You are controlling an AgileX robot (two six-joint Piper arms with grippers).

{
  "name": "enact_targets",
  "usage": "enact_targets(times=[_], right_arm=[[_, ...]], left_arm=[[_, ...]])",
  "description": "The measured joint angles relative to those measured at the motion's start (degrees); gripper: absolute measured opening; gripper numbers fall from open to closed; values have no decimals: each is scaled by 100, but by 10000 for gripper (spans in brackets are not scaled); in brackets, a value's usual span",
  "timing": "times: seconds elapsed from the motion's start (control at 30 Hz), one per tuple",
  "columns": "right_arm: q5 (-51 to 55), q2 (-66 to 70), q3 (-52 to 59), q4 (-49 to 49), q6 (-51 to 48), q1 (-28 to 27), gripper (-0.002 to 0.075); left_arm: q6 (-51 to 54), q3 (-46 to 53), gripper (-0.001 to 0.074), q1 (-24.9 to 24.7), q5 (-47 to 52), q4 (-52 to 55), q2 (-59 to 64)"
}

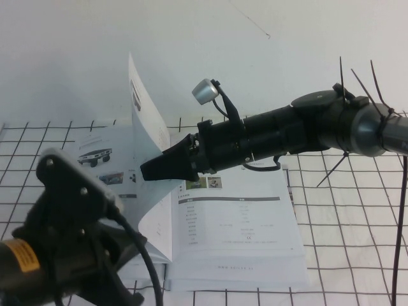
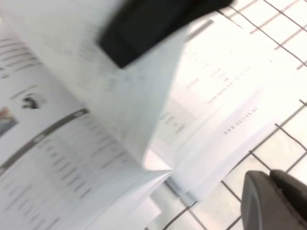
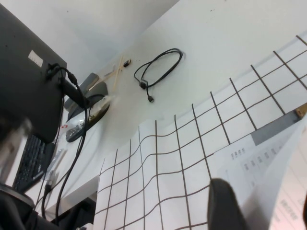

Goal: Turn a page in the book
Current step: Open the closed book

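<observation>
The book (image 1: 242, 223) lies open on the gridded table. One page (image 1: 148, 108) stands lifted almost upright near the spine, with small vehicle photos on the face toward the left. My right gripper (image 1: 150, 171) reaches in from the right with its black tips against this sheet. In the right wrist view the page (image 3: 268, 163) passes between the spread fingers (image 3: 225, 206). The left wrist view shows the lifted page (image 2: 129, 96), the book (image 2: 57, 158) and the right gripper's tip (image 2: 144, 24). My left gripper (image 2: 276, 201) is shut and empty, held up beside the book's left half.
My left arm (image 1: 70, 210) fills the front left corner, beside the book's left half. The right arm (image 1: 306, 127) spans the book from the right. A black cable loop (image 3: 158, 72), a monitor (image 3: 24, 72) and a keyboard (image 3: 29, 163) lie beyond the grid.
</observation>
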Motion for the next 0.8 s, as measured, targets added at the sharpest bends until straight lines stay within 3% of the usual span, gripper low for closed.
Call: enact_targets(times=[0.27,0.8], right_arm=[[-7,0,0,0,88,0,342],[-21,0,0,-12,100,0,341]], left_arm=[[-415,428,-2,-1041,-1458,467,348],[-607,438,-2,-1118,-3488,216,2760]])
